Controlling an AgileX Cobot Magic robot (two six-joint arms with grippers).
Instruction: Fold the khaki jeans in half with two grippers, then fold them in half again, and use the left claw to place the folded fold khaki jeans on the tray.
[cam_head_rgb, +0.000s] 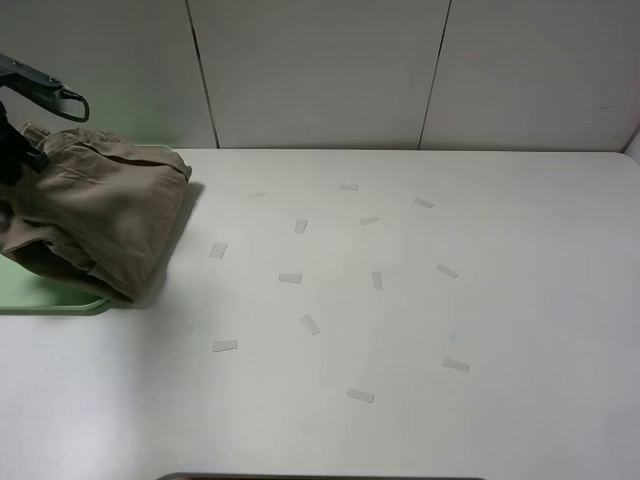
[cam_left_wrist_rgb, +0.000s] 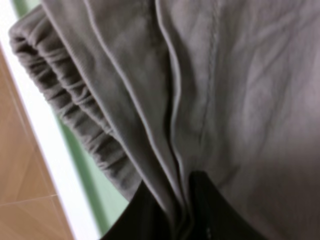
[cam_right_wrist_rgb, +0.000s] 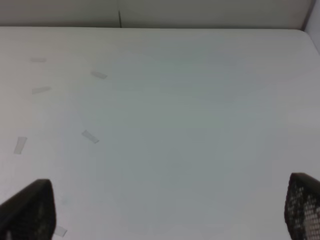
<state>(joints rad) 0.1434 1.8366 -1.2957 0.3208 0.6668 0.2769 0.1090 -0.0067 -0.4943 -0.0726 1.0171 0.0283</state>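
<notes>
Khaki jeans (cam_left_wrist_rgb: 210, 90): filling the left wrist view, a folded bundle of soft tan cotton with stitched seams running along its length and a gathered elastic waistband bunching at one edge
Left gripper (cam_left_wrist_rgb: 187, 220): clamping shut on a pinched ridge of the cloth, its dark jaws meeting over the fold — so the garment is lying directly under and ahead of this claw, not apart from it
Where the jeans are lying (cam_head_rgb: 95, 215): at the far left of the high view, draping over the tray, long axis running from the back left toward the front right, the front corner overhanging the rim toward the table
Tray (cam_head_rgb: 60, 298): pale green plastic, low rim and rounded corner peeking out beneath the bundle; most of it is hidden by cloth
Nearer arm: the left one is holding the load — judging by this, the coming move is lowering and releasing, and it depends on the bundle sitting squarely over the green
Right gripper (cam_right_wrist_rgb: 165, 210): jaws standing wide apart, holding nothing, hovering over bare table well away from the jeans
Table (cam_head_rgb: 420, 320): smooth matt white, dotted with short strips of clear tape
</notes>
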